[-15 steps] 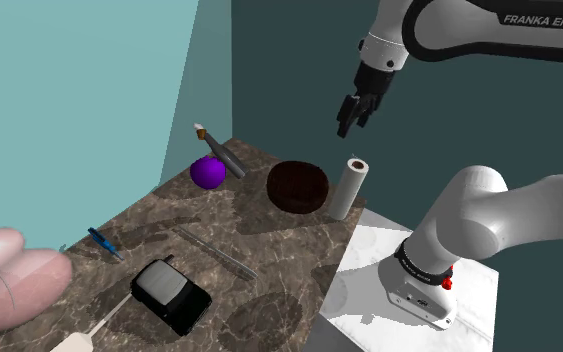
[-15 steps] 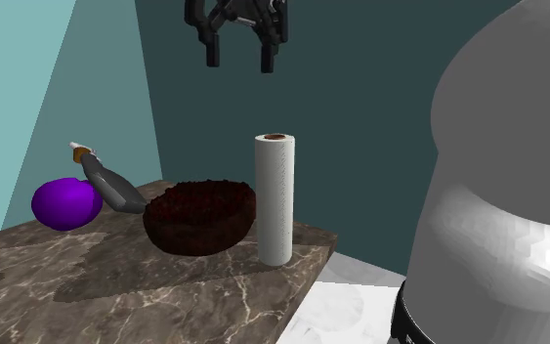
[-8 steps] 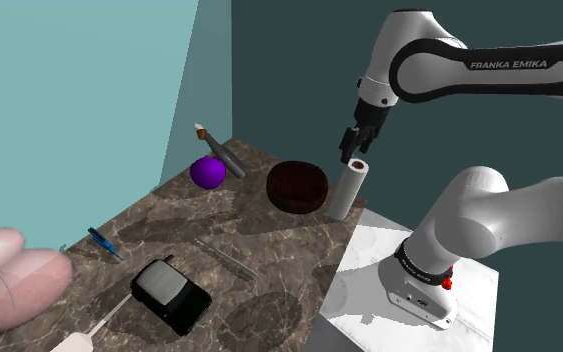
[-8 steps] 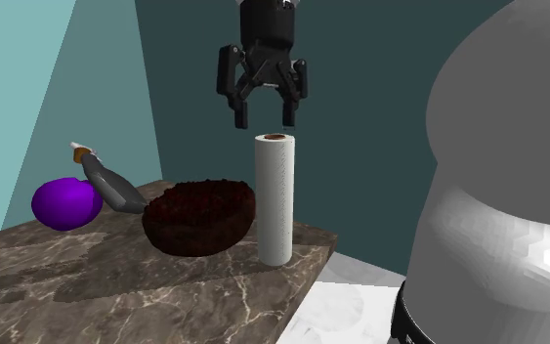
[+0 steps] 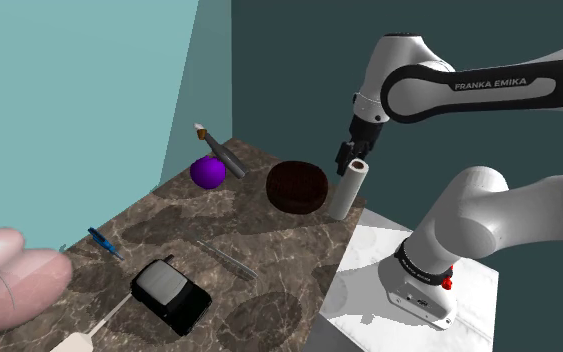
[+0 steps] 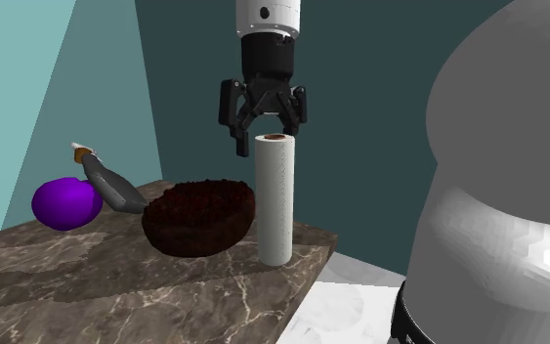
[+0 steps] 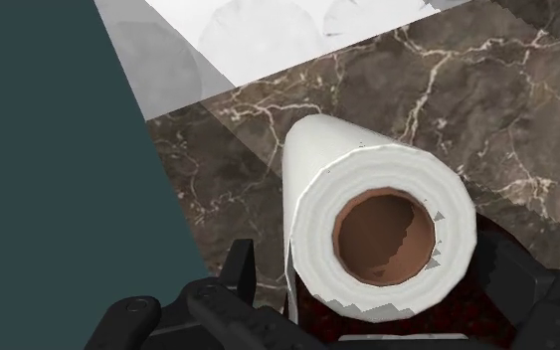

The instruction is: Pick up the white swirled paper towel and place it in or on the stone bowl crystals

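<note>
The white paper towel roll (image 5: 348, 190) (image 6: 274, 200) stands upright near the marble table's edge, its brown core (image 7: 384, 236) facing the hand. Beside it sits the dark bowl of reddish crystals (image 5: 297, 187) (image 6: 200, 217) (image 7: 317, 310). My black gripper (image 5: 354, 158) (image 6: 268, 142) (image 7: 367, 266) hangs open directly over the roll. Its fingers (image 6: 239, 137) straddle the roll's top rim without clasping it.
A purple ball (image 5: 207, 172) (image 6: 66, 202) and a grey bottle (image 5: 221, 150) (image 6: 106, 181) lie at the table's far corner. A black device (image 5: 172, 295), a blue pen (image 5: 103, 242) and a thin strip (image 5: 224, 258) lie nearer the shoulder view's front. The white stand (image 5: 409, 290) adjoins the table.
The open gripper has come down from well above the roll until its fingertips reach the roll's top. The roll and bowl have not moved.
</note>
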